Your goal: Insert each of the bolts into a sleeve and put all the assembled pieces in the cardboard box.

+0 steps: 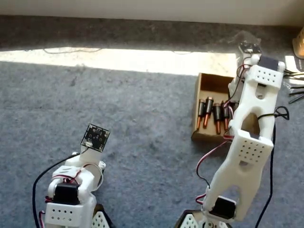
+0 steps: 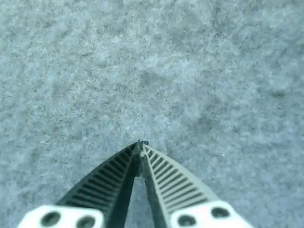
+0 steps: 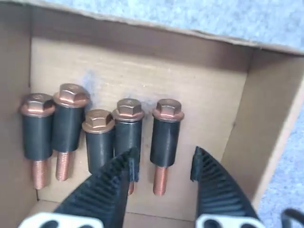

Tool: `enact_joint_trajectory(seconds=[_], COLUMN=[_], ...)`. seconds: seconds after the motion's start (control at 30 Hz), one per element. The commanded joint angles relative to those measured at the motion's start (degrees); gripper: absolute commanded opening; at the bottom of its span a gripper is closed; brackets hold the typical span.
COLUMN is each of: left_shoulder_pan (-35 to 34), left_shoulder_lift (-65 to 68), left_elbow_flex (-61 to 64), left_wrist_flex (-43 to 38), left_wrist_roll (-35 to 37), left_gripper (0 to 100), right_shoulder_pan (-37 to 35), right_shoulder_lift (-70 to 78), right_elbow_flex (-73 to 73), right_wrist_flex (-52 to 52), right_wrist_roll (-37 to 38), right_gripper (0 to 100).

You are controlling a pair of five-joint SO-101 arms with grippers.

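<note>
Grey carpet (image 1: 142, 118) ran right across the scene. The right arm (image 1: 249, 142) stretched long across the high view, out over the box (image 1: 211, 81), while the left arm (image 1: 71, 190) was folded low, well apart from it. The box lay open-topped on the carpet, just beside a sunlit strip (image 1: 118, 59). Over it hung the right gripper (image 3: 165, 154), jaws spread wide and holding nothing. One finger was in front of the middle of the row, the other past its end. The left gripper (image 2: 141, 144) pointed at bare carpet, jaws pressed together, tips meeting, nothing between them. And in the box were five bolts (image 3: 129, 110), each one seated in a black sleeve (image 3: 164, 140). They lay side by side on the cardboard floor, copper heads lined up, threaded ends poking out of the sleeves' other ends.
</note>
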Motion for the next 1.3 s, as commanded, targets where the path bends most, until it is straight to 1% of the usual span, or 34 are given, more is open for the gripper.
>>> enact_joint_trajectory(seconds=[0.0,0.13,0.2,0.27,0.37,0.5,0.6,0.8,0.9,1.07,1.27], left_shoulder_pan=[0.66,0.66,0.66,0.66,0.66,0.92,0.66,0.66,0.66,0.57,0.57], left_shoulder_lift=[-0.4,-0.4,-0.4,-0.4,-0.4,-0.4,-0.4,-0.48,-0.48,-0.4,-0.4], left_elbow_flex=[1.27,1.27,1.27,1.27,1.27,1.27,1.27,1.27,1.27,1.27,1.27], left_wrist_flex=[0.35,0.35,0.35,0.35,0.35,0.35,0.35,0.26,0.26,0.53,0.53], left_wrist_roll=[-0.26,-0.26,-0.26,-0.26,-0.26,-0.26,-0.26,-0.18,0.26,9.67,10.11], left_gripper=[1,1,1,1,1,1,1,1,1,1,1], right_shoulder_pan=[-0.13,-0.04,0.04,-0.66,-0.75,-0.84,-1.19,-4.62,-7.25,-12.7,-18.24], right_shoulder_lift=[-1.19,-1.54,-1.98,-3.65,-8.04,-15.78,-22.29,-35.3,-42.33,-55.96,-73.54], right_elbow_flex=[-2.59,-2.77,-3.91,-8.4,-13.23,-11.91,-9.27,-2.95,1.8,11.82,24.4], right_wrist_flex=[0.4,0.92,3.82,7.43,7.69,7.69,7.69,7.69,7.69,7.6,7.52], right_wrist_roll=[0.62,0.53,0.62,0.44,0.26,0.26,0.26,0.26,0.26,0.26,0.26], right_gripper=[16.3,16.3,16.3,16.3,16.3,16.3,14.6,4.5,3.7,3.7,3.7])
